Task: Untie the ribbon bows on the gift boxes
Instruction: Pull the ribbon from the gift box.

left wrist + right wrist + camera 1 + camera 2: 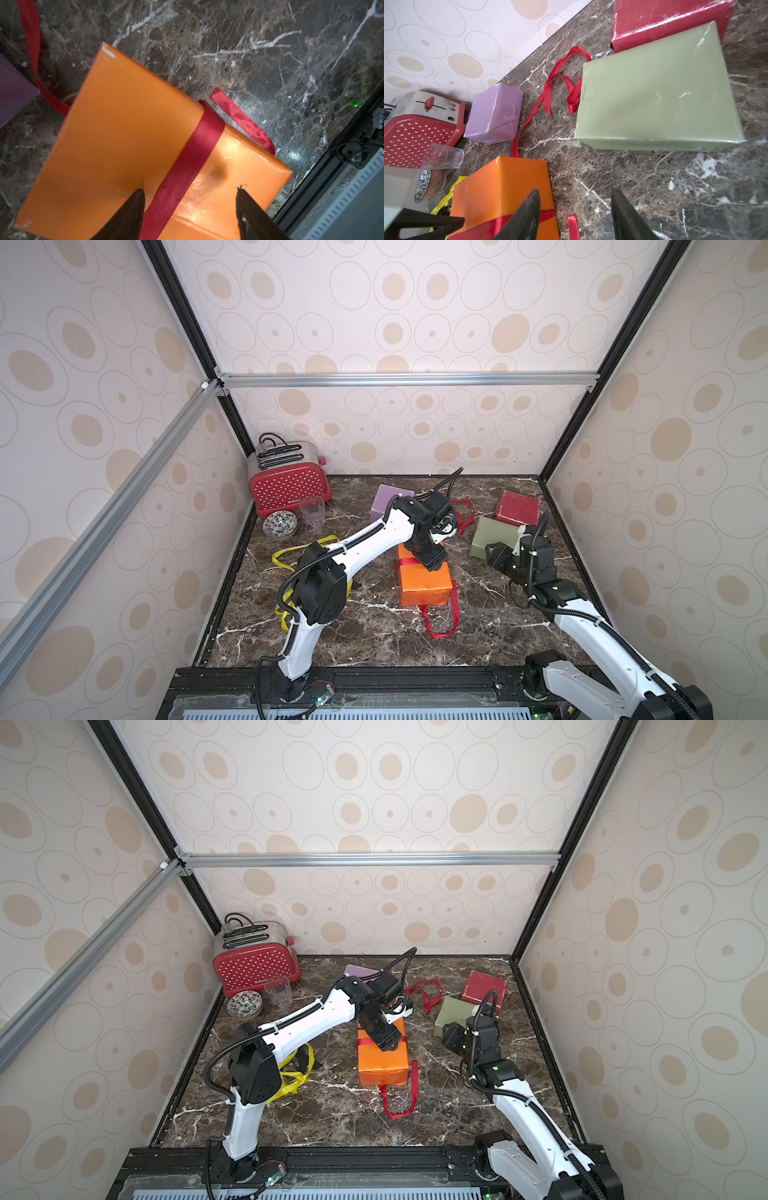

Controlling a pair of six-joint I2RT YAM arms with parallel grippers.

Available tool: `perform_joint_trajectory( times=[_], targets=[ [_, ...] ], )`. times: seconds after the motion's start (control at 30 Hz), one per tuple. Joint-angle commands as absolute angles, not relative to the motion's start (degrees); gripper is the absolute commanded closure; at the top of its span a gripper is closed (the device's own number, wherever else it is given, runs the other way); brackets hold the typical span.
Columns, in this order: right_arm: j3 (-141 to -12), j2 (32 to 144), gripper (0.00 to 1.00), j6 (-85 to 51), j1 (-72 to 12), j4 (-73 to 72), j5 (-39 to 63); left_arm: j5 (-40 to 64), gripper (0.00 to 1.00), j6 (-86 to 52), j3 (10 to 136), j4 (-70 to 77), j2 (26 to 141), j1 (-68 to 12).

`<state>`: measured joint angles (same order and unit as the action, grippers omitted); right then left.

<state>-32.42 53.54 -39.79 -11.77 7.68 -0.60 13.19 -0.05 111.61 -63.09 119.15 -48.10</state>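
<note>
**One red ribbon left, on the orange box**

Start at the left. A red toaster (291, 487) with white dots, a little patterned bowl (279, 524) and a clear cup (312, 512) sit in the back corner. Leave them be. Near them a yellow ribbon (293, 1082) lies loose and crinkly on the dark marble table (675, 187). Next comes the small lilac box (494, 116). It is plain folded paper with no ribbon on it.

In the middle is your job: the big orange box (424, 587), wrapped in smooth, shiny paper. A flat, silky red ribbon (195, 149) goes round it like a belt. I see no bow on it, only loose tails on the table in front of the box and behind it.

Your left gripper (191, 188) is right over that belt. Its jaws stand apart, one on each side, pinching nothing yet. I think this is the grab step. Next you need to close on the belt, then lift it and slide it off the end. It looks slippery, so squeeze well. The box may slide too.

To the right, the flat green box (658, 89) and the dark red box (664, 18) sit right beside each other, both bare. Your right gripper (576, 190) hangs near the green box, jaws apart and empty. It could hold the orange box down.
</note>
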Motion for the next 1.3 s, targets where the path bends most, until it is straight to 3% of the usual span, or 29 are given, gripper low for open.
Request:
perform_joint_trajectory(
  times=[0.0, 0.3, 0.37, 0.53, 0.7, 0.9, 1.27],
  targets=[
    [-31.83, 52.95, 0.44, -40.12, -11.23, 7.21, -0.36, 11.83, 0.34, 2.8, 114.9, -70.09, 121.23, -48.69],
    [-31.73, 53.12, 0.44, -40.18, -10.91, 6.94, -0.01, 9.95, 0.42, 3.74, 115.51, -69.33, 122.27, -49.02],
    [-31.73, 53.14, 0.44, -40.26, -10.82, 6.94, 0.0, 9.46, 0.49, 3.69, 115.36, -69.04, 122.9, -49.88],
    [-31.73, 53.22, 0.44, -40.35, -10.72, 6.94, 0.18, 8.62, 0.79, 2.27, 114.32, -66.55, 123.99, -51.13],
    [-31.64, 53.34, 0.45, -40.43, -10.57, 6.86, 0.34, 5.11, 1.0, 0.38, 112.38, -62.28, 123.24, -51.37],
    [-31.65, 53.4, 0.45, -40.52, -10.33, 6.77, 0.53, -1.56, 1.0, -2.79, 109.57, -56.24, 120.4, -51.41],
    [-31.66, 54.05, 0.46, -40.78, -9.84, 6.69, 1.23, 3.23, 1.0, -9.47, 100.72, -40.04, 108.11, -51.07]
  ],
)
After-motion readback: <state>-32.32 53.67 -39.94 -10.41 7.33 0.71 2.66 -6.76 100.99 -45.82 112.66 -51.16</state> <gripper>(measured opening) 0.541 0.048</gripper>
